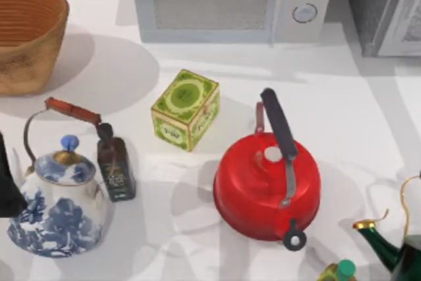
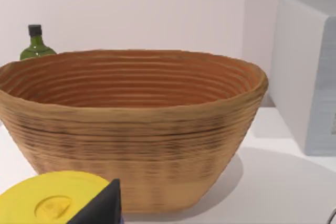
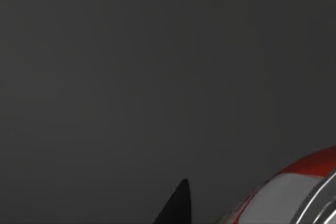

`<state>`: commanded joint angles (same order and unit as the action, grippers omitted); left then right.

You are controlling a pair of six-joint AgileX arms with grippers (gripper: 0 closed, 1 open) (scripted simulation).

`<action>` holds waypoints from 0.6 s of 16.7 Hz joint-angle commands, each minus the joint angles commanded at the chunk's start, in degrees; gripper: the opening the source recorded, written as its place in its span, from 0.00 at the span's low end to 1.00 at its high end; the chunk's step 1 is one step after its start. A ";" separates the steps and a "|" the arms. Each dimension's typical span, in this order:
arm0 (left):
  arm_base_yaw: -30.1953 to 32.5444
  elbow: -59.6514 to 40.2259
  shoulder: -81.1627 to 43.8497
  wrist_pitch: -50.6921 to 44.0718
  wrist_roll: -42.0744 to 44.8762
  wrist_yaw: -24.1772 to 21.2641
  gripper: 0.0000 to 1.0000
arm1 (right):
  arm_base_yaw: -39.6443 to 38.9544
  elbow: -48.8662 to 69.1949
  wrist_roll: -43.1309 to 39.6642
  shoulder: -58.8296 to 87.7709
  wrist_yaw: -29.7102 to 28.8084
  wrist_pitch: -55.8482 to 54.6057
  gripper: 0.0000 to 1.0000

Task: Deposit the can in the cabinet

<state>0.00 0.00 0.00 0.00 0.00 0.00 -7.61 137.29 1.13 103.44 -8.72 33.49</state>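
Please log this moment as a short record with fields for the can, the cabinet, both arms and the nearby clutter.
can: red and white edge with silver rim, close to the right wrist camera
cabinet: back right corner of the table
right wrist view: dark grey surface behind the can
left arm: dark part at the table's left edge
clutter: red kettle, green tea tin, microwave, woven basket

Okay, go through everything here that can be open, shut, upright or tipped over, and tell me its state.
microwave: door shut.
red kettle: upright, lid on.
blue and white teapot: upright, lid on.
tea tin: upright, lid shut.
basket: upright.
cabinet: door state unclear.
can: beside right gripper, grip unclear.
left gripper: parked at table's left edge.
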 joint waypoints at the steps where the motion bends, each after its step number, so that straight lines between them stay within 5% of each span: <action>1: 0.00 0.00 0.00 0.00 0.00 0.00 1.00 | 0.37 4.55 -0.01 3.03 0.32 1.04 0.00; 10: 0.00 0.00 0.00 0.00 0.00 0.00 1.00 | 2.04 20.94 -0.06 16.14 1.78 5.50 0.00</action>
<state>0.00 0.00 0.00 0.00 0.00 0.00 -5.57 158.23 1.06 119.57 -6.93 38.99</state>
